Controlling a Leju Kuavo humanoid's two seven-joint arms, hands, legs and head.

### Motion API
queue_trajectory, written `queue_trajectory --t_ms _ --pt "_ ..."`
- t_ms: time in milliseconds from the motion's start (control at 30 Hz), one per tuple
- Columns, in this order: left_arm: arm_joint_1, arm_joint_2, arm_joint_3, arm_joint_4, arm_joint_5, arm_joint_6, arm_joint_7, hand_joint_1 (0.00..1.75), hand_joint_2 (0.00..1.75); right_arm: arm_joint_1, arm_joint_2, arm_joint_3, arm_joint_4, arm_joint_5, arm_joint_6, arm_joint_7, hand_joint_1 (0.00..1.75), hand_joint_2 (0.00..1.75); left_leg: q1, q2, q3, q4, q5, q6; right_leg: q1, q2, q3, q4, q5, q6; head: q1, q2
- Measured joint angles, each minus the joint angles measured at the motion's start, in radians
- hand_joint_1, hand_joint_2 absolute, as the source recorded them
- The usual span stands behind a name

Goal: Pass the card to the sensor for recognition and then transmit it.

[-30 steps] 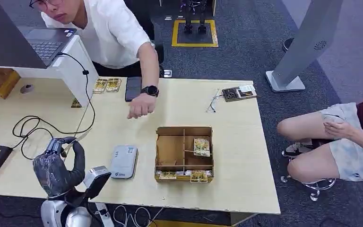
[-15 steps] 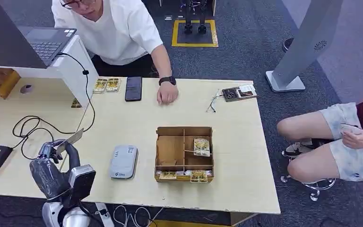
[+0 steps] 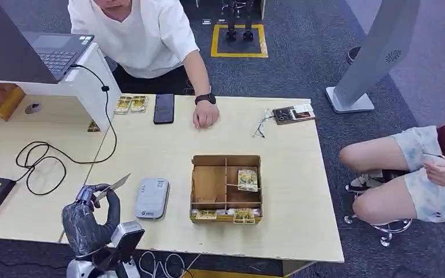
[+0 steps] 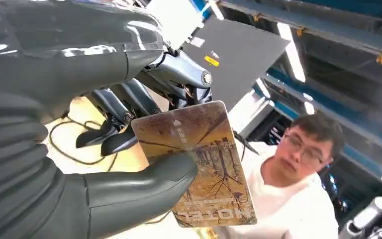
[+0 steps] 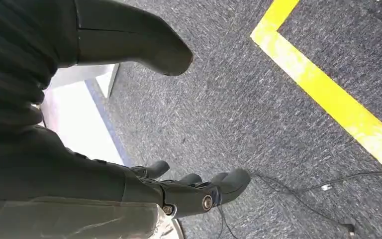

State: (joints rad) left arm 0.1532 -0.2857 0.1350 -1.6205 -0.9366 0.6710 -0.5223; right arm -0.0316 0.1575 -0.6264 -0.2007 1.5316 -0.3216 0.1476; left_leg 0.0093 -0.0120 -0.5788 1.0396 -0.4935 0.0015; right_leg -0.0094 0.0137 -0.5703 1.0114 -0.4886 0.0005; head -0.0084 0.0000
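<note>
So here's where we're at: our left hand [image 3: 92, 211] is up over the near edge of the table [image 3: 150, 145], and it's got the card [image 3: 112, 186] pinched between the thumb and the darker fingers [image 4: 114, 130]. In the left wrist view the thumb presses flat across the card's printed brown face, with the other fingers behind it, so they're clamped on the card for sure. The card sticks out past the fingertips, tilted, with its free end pointing toward the sensor [image 3: 152, 197], the grey rounded pad lying on the table just beyond the fingertips. The card isn't touching the sensor; it's held in the air beside it.

Further out past the sensor there's the cardboard tray [image 3: 226, 188] with dividers and a few more printed cards in its compartments. Way beyond our fingers, across the table, a person in a white shirt [image 3: 145, 35] leans in with one hand [image 3: 205, 117] resting on the tabletop, next to a black phone [image 3: 163, 108]. A black cable [image 3: 46, 159] loops across the table off to the finger side of our hand.

Our right hand [image 5: 144, 124] hangs down over grey carpet with a yellow line [image 5: 328, 94]. Its thumb and fingers are spread apart with nothing in them.
</note>
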Motion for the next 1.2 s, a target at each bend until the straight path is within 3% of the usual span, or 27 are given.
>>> queue_trajectory --t_ms 167,333,467,533,733,1200 --pt "0.044 0.005 -0.061 0.006 -0.035 0.0 0.083 1.75 1.75 0.001 0.0 -0.004 0.0 -0.001 0.0 -0.006 0.0 1.75 0.0 0.0 0.0 0.0 0.0 0.0 0.0 0.0 0.0 0.0 0.0 0.0 0.0 0.0" --pt "0.069 0.007 -0.103 0.015 -0.046 0.0 0.109 1.75 1.75 0.001 0.0 -0.005 0.0 -0.001 0.0 -0.006 0.0 1.75 0.0 0.0 0.0 0.0 0.0 0.0 0.0 0.0 0.0 0.0 0.0 0.0 0.0 0.0" --pt "0.083 0.017 -0.132 0.028 -0.095 0.0 0.166 1.75 1.75 0.002 0.0 -0.006 0.0 0.002 0.0 -0.009 0.0 1.75 0.0 0.0 0.0 0.0 0.0 0.0 0.0 0.0 0.0 0.0 0.0 0.0 0.0 0.0" --pt "0.09 0.02 -0.135 0.035 -0.139 0.0 0.165 1.75 1.75 0.002 0.0 -0.007 0.0 0.003 0.001 -0.009 0.0 1.75 0.0 0.0 0.0 0.0 0.0 0.0 0.0 0.0 0.0 0.0 0.0 0.0 0.0 0.0" --pt "0.098 -0.006 -0.072 0.045 -0.37 0.0 0.068 1.75 1.75 0.002 0.0 -0.007 0.0 0.015 0.004 -0.01 0.0 1.75 0.0 0.0 0.001 0.0 0.0 0.0 0.0 0.0 0.0 0.0 0.0 0.0 0.0 0.0" --pt "0.093 -0.016 0.017 0.029 -0.407 0.0 0.091 1.75 1.75 0.001 0.0 -0.007 0.0 0.024 0.004 -0.011 0.0 1.75 0.0 0.0 0.001 0.0 0.0 0.0 0.0 0.0 0.0 0.0 0.0 0.0 0.0 0.0"
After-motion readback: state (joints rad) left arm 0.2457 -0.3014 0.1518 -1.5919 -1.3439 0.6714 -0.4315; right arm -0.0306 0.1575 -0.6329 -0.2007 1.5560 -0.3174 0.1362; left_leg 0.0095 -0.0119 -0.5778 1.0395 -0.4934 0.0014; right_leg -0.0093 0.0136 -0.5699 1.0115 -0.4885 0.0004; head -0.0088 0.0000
